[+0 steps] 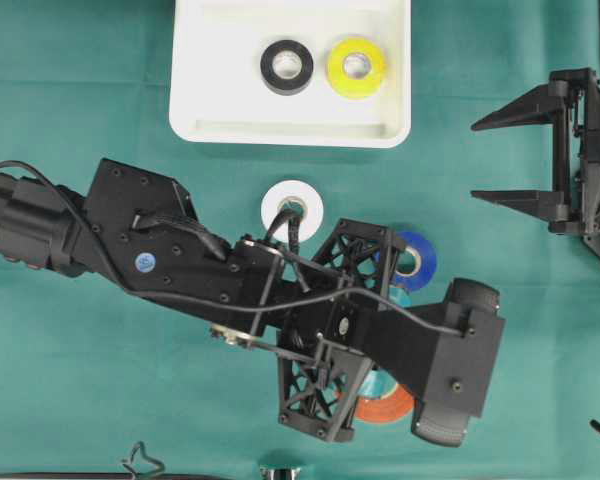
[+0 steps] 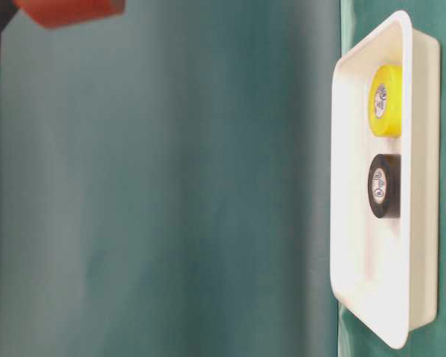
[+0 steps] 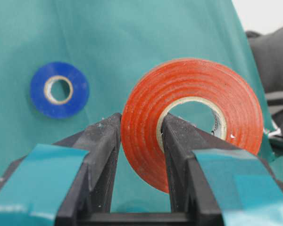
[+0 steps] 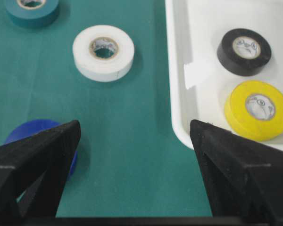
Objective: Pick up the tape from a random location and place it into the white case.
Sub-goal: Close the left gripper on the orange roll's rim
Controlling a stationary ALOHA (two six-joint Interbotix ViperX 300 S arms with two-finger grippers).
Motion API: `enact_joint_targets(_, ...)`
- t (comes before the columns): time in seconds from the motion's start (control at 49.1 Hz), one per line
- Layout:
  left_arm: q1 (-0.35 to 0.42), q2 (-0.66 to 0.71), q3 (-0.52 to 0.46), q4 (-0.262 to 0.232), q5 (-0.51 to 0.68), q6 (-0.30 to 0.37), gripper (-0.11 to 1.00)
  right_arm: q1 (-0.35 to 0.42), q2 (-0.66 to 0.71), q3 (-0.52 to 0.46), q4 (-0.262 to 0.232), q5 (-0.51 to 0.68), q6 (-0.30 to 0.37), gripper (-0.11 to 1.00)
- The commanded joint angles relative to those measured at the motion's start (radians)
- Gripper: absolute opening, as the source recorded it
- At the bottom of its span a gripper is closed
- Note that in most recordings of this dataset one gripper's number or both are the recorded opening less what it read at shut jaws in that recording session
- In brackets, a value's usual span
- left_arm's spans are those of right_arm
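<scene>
An orange-red tape roll [image 3: 188, 108] stands on edge in my left gripper [image 3: 139, 125], which is shut on its wall: one finger is outside the roll, the other through its hole. From overhead only a part of the orange-red tape roll [image 1: 385, 402] shows under the left gripper [image 1: 365, 395], low in the middle. The white case [image 1: 290, 135] sits at the top centre and holds a black roll [image 1: 287, 66] and a yellow roll [image 1: 356, 67]. My right gripper [image 1: 480, 160] stands open at the right edge, with nothing between its fingers.
On the green cloth lie a white roll [image 1: 292, 207], a blue roll [image 1: 417, 258] and a teal roll [image 1: 398, 296], all close to or partly under the left arm. In the right wrist view the case's corner [image 4: 179, 94] lies ahead of the right gripper [image 4: 134, 127].
</scene>
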Motion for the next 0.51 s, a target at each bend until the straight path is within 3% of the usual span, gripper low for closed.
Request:
enact_joint_targets(0.0, -0.005, -0.046, -0.029, 0.003, -0.002, -0.002, 0.22, -0.002, 0.002, -0.023, -0.002, -0.003, 0.002, 0.90)
enact_joint_targets(0.489, -0.006, -0.046, -0.029, 0.003, -0.011, -0.002, 0.22, -0.002, 0.002, -0.023, 0.000, -0.005, 0.002, 0.90)
